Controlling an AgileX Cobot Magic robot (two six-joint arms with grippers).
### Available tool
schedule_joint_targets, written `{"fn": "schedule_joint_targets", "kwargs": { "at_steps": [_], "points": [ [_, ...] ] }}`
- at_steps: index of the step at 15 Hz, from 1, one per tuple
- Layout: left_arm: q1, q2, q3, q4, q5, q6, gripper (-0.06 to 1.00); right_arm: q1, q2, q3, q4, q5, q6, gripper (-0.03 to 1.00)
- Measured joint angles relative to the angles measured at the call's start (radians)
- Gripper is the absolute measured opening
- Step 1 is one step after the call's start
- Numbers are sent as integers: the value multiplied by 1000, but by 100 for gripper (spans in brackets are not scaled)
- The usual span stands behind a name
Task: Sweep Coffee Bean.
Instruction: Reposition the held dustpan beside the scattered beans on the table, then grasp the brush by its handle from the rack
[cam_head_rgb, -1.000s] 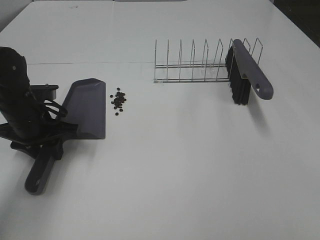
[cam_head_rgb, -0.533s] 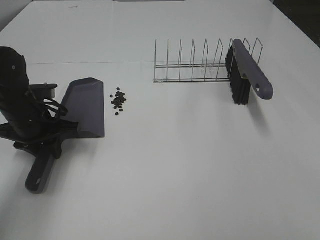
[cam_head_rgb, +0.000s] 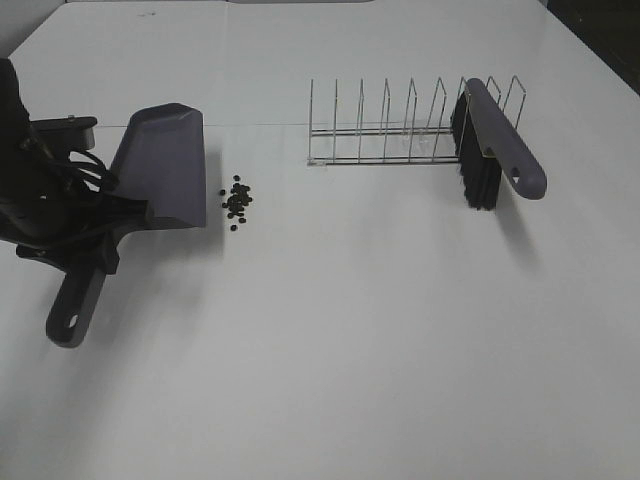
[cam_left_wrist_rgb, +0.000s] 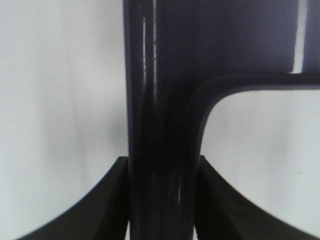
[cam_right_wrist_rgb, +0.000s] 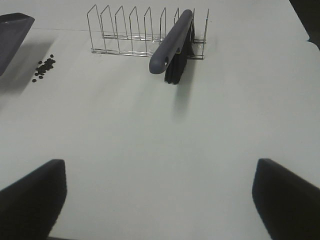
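A loose cluster of tiny dark coffee beans (cam_head_rgb: 236, 202) lies on the white table; it also shows in the right wrist view (cam_right_wrist_rgb: 43, 67). My left gripper (cam_head_rgb: 95, 235) is shut on the handle of the grey dustpan (cam_head_rgb: 160, 165) and holds it lifted and tilted just left of the beans. The left wrist view shows the dustpan handle (cam_left_wrist_rgb: 160, 125) clamped between the fingers (cam_left_wrist_rgb: 107, 200). A grey brush with black bristles (cam_head_rgb: 492, 145) rests in the wire rack (cam_head_rgb: 385, 130). My right gripper (cam_right_wrist_rgb: 160, 200) is open and empty, well short of the brush (cam_right_wrist_rgb: 172, 47).
The wire rack (cam_right_wrist_rgb: 135, 32) stands at the back of the table with several empty slots left of the brush. The dustpan's corner (cam_right_wrist_rgb: 12, 30) shows at the edge of the right wrist view. The table's right edge lies near the right gripper.
My left gripper has lifted the dustpan and moved it back and up, away from the table surface; its front lip now hangs higher beside the beans. The brush and beans have not moved.
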Motion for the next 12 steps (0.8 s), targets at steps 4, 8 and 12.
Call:
{"fn": "schedule_joint_targets", "kwargs": {
  "at_steps": [4, 8, 12],
  "points": [
    [0, 0, 0, 2, 0, 0, 32, 0, 149, -17, 1, -119, 0, 85],
    [0, 0, 0, 2, 0, 0, 32, 0, 452, -36, 8, -386, 0, 85],
    [0, 0, 0, 2, 0, 11, 32, 0, 798, -193, 15, -446, -14, 84]
  ]
}}
